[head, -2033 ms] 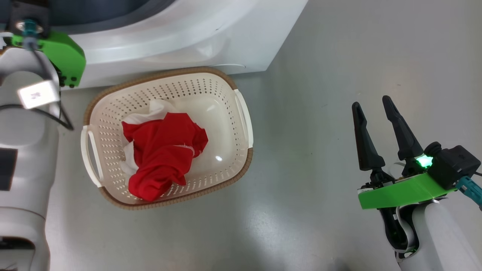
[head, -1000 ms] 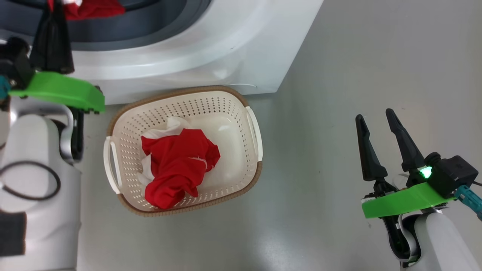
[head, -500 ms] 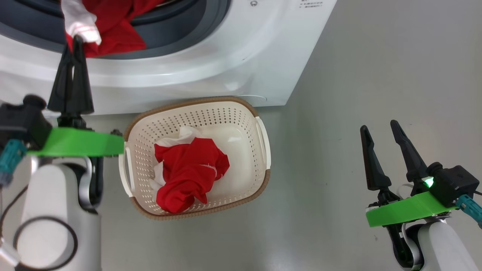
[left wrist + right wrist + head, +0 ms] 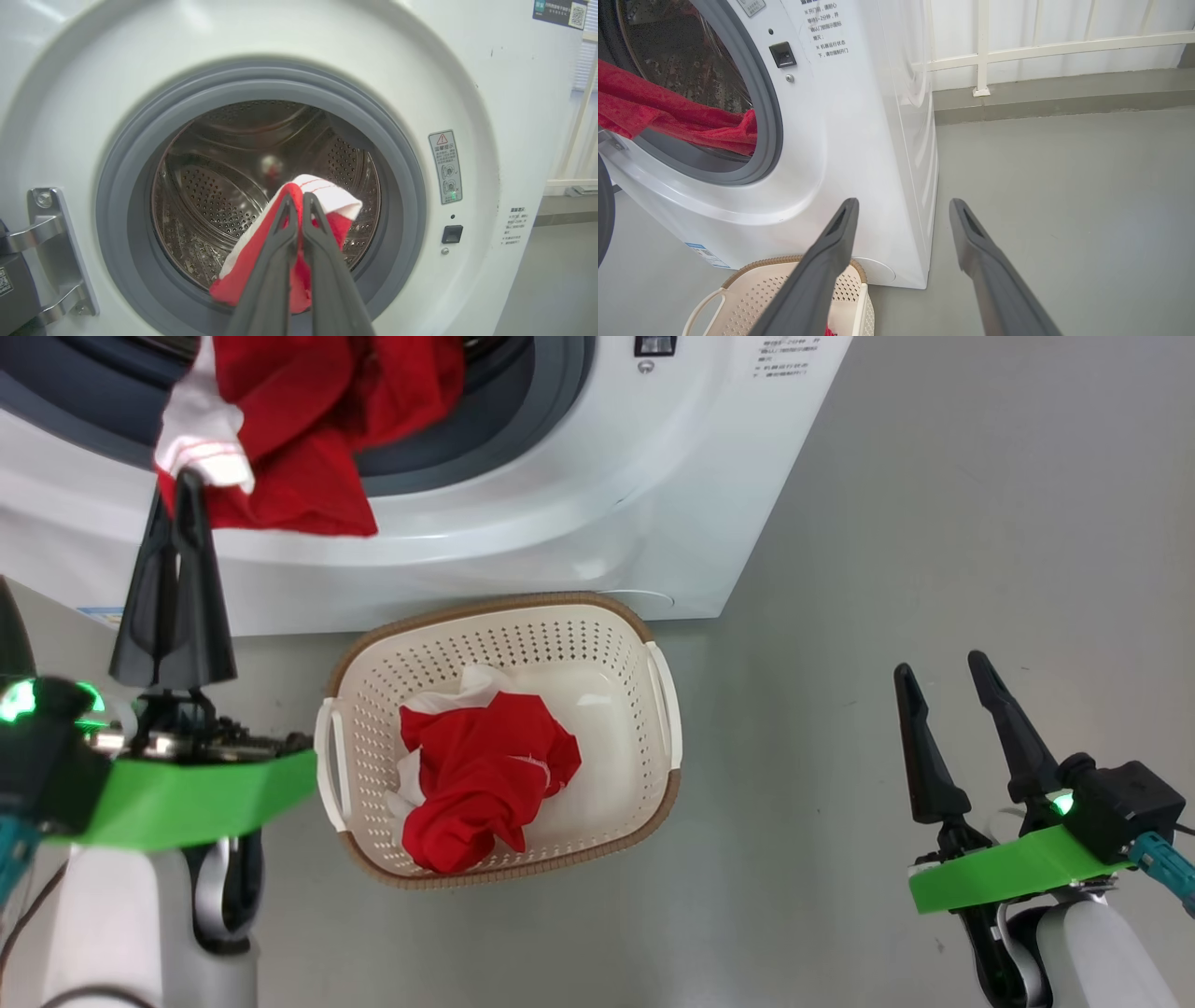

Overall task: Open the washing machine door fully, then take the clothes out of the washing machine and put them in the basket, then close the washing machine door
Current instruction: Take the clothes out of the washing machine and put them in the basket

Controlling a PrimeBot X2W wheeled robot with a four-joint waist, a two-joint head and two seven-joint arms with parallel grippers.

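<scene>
The left fingers [image 4: 175, 588] are pressed together, clamped on the white-cuffed edge of a red garment [image 4: 280, 476]. It trails farther out of the drum [image 4: 219, 177] than half a second ago and now drapes over the grey gasket [image 4: 122, 186] and down the washing machine [image 4: 560, 523] front. The right fingers [image 4: 920, 756] stand wide apart over the floor [image 4: 840, 569], holding nothing, as before. The basket [image 4: 504, 607] sits on the floor against the washer's base, with a second red-and-white garment [image 4: 481, 775] bunched inside.
</scene>
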